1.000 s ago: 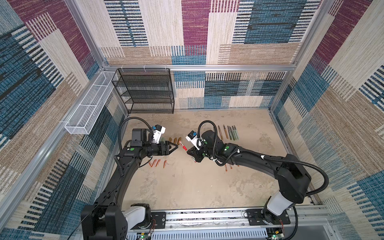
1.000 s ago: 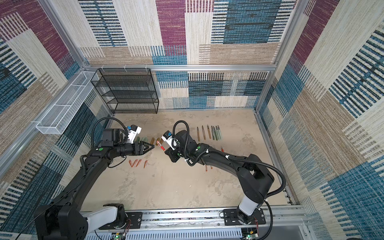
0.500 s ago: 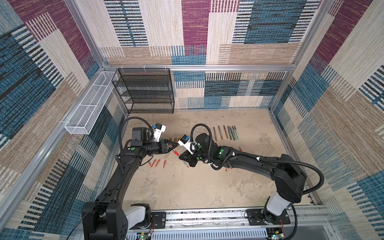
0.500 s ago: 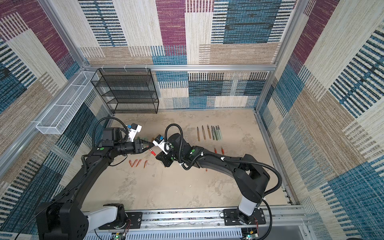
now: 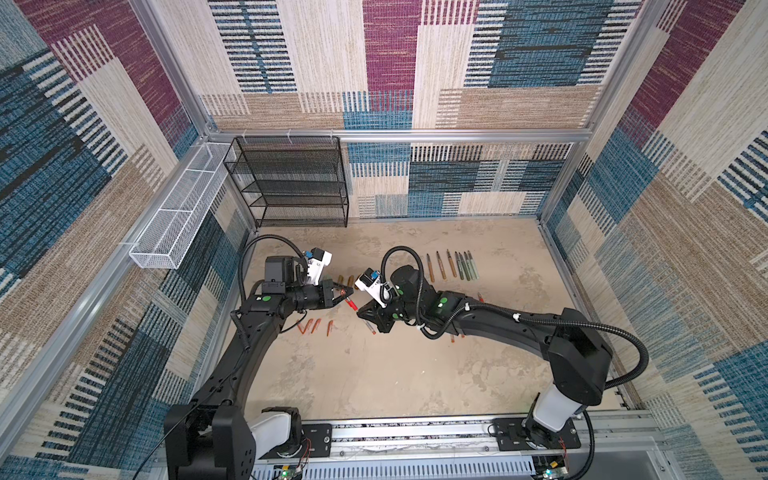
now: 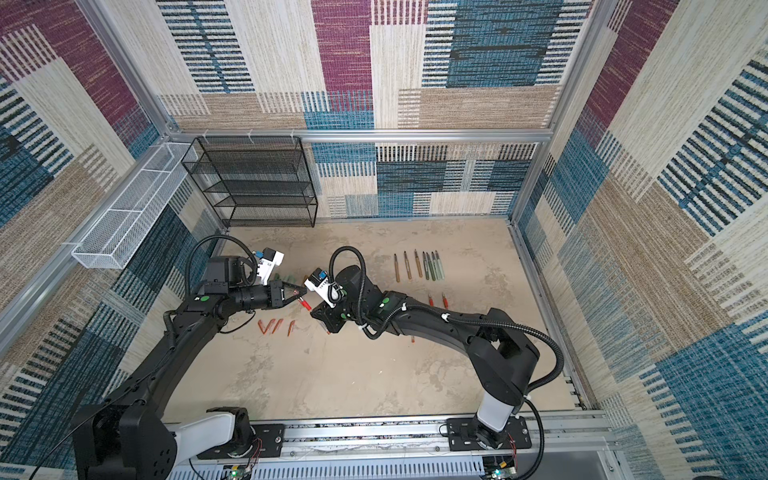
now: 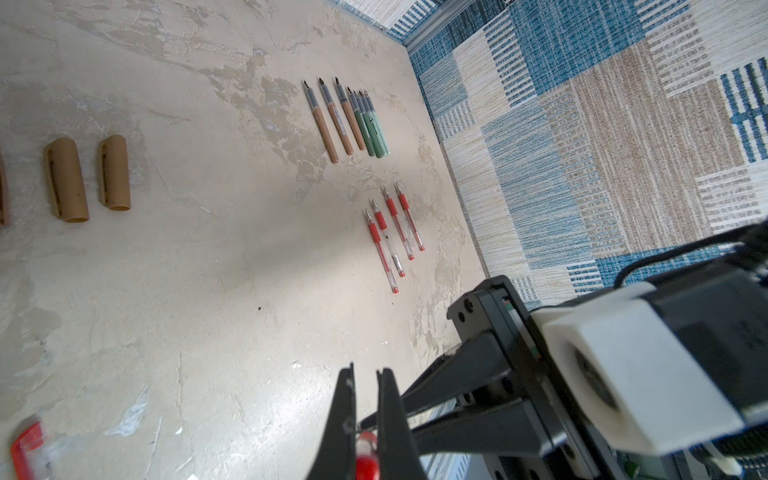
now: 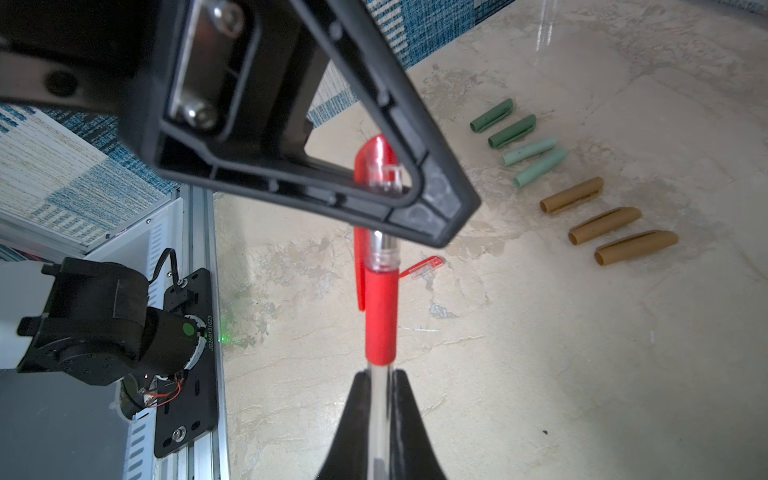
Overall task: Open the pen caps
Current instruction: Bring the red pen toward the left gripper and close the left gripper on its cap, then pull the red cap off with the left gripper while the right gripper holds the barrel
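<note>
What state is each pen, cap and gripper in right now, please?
red pen: cap on its tip, held between both grippers.
left gripper: shut on the pen's red cap.
right gripper: shut on the pen's clear barrel.
gold and green pens: uncapped, in a row.
four red pens: uncapped, side by side.
gold and green caps: off, lying loose.
loose red caps: off, lying on the table.

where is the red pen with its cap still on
In both top views the red pen is held above the table left of centre, the left gripper shut on its cap and the right gripper on its clear barrel.
</note>
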